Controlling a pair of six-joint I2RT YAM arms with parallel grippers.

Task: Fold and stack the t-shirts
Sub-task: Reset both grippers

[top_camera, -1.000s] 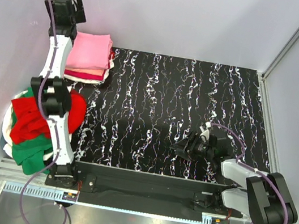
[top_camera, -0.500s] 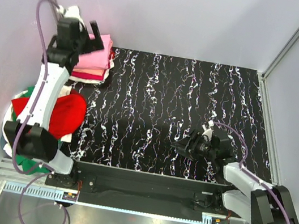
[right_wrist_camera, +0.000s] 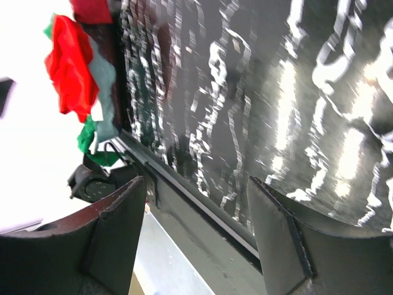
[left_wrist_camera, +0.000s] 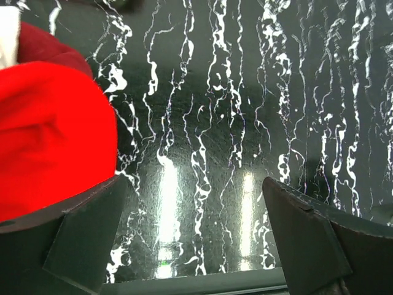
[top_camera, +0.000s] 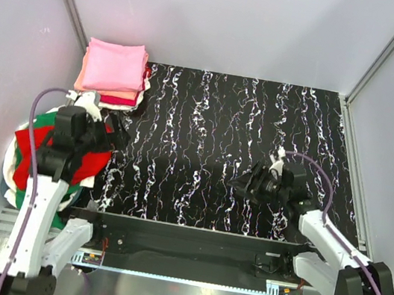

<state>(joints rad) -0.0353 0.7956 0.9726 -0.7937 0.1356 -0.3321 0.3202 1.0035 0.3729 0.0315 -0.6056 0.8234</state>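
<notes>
A folded stack of t-shirts, bubblegum pink [top_camera: 113, 65] on top with salmon, red and white edges under it, lies at the mat's far left corner. Loose t-shirts sit heaped at the left: red [top_camera: 32, 154], green [top_camera: 37, 206] and a little white. My left gripper [top_camera: 112, 129] hovers open at the heap's right edge; in its wrist view the red t-shirt [left_wrist_camera: 52, 138] fills the left side and the left gripper [left_wrist_camera: 196, 236] holds nothing. My right gripper [top_camera: 245, 187] is open and empty, low over the mat's near right, pointing left. From the right gripper [right_wrist_camera: 196, 230] the red t-shirt [right_wrist_camera: 70, 58] shows far off.
The black white-veined mat [top_camera: 230, 130] covers the table. White walls with metal posts close in the left, back and right. A dark rail [top_camera: 190, 235] runs along the near edge between the arm bases.
My left arm has swung back from the folded stack to the edge of the loose heap, still open. My right gripper has spread its jaws a little wider and turned slightly.
</notes>
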